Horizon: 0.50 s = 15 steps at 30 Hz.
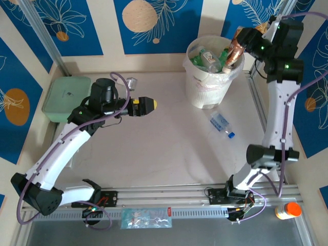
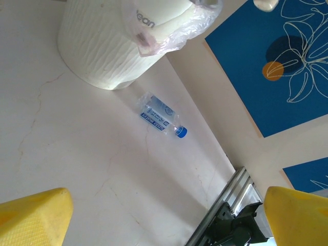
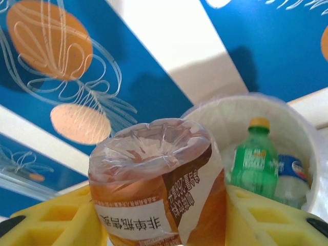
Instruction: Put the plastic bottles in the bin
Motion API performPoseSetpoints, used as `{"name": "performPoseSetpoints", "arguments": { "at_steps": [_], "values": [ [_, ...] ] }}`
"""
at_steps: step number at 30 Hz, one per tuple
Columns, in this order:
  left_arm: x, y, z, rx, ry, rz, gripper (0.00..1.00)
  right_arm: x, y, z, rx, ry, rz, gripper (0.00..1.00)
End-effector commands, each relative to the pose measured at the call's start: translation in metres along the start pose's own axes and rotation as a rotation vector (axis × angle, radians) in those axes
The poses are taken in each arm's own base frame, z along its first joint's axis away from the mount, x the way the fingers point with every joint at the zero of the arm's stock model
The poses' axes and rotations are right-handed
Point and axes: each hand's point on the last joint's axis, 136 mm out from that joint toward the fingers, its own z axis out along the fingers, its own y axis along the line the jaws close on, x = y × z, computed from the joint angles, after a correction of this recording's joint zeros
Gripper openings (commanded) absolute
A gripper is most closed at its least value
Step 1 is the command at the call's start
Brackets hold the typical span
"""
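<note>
The bin point(image 1: 209, 77) is a white bucket with a translucent liner at the back right, holding several bottles point(image 1: 207, 59). My right gripper point(image 1: 237, 50) hangs over its right rim, shut on a clear bottle with a brown-and-white label point(image 3: 159, 184), bottom end towards the camera. Behind it the bin point(image 3: 302, 133) holds a green bottle point(image 3: 254, 163) and a blue-labelled one point(image 3: 292, 177). A clear blue-labelled, blue-capped bottle point(image 1: 221, 124) point(image 2: 161, 117) lies on the table in front of the bin point(image 2: 110, 48). My left gripper point(image 1: 146, 105) point(image 2: 169, 225) hovers mid-table, open, with nothing between its fingers.
A pale green lidded box point(image 1: 65, 97) sits at the left edge. A small silvery camera is mounted on the left arm. An orange-capped bottle point(image 1: 288, 210) stands off the table's front right corner, and a flat packet point(image 1: 146, 218) lies on the front rail.
</note>
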Motion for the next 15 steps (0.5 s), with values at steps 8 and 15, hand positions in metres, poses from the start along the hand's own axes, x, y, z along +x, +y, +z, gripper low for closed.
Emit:
{"name": "performPoseSetpoints", "arguments": {
  "at_steps": [8,15],
  "values": [
    [-0.016,-0.004,0.0,0.023,-0.021,0.034,0.96,-0.019,-0.061,0.055,0.162,-0.001,0.042,0.51],
    [-0.014,0.002,0.004,0.013,-0.011,0.029,0.95,-0.005,-0.093,0.088,0.224,0.04,0.023,0.5]
  ]
}}
